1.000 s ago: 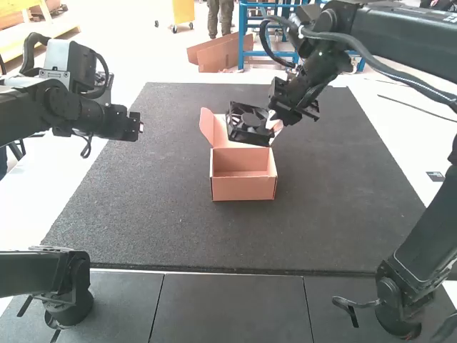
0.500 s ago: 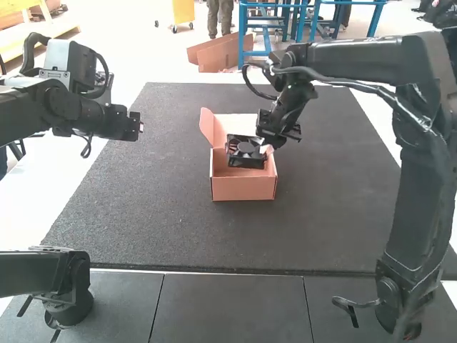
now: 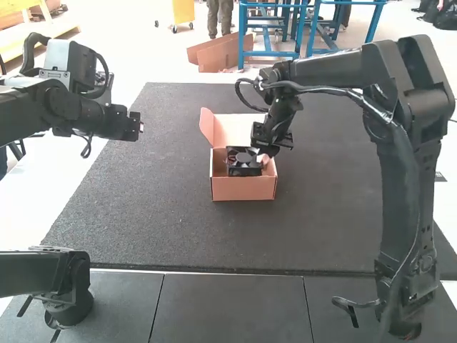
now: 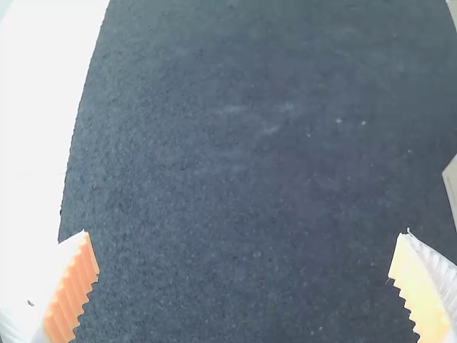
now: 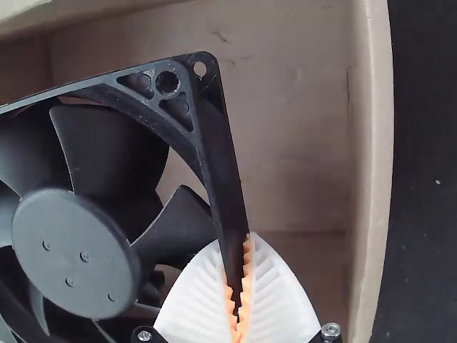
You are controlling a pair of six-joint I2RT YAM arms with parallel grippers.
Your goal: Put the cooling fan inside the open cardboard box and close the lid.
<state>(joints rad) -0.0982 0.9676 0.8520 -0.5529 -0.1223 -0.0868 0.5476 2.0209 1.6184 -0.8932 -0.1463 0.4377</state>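
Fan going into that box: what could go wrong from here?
The right end effector pinches only the fan's thin frame edge, so it could slip or land tilted in the cardboard box. The lid stands open close behind the arm; pulling out might bump it or shift the box.

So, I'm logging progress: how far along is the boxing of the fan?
Done: the cooling fan is at the opening of the cardboard box. In hand: the right tool grips the fan's frame edge. Left: release it and fold down the lid, which stands open; the left tool hangs apart, open.
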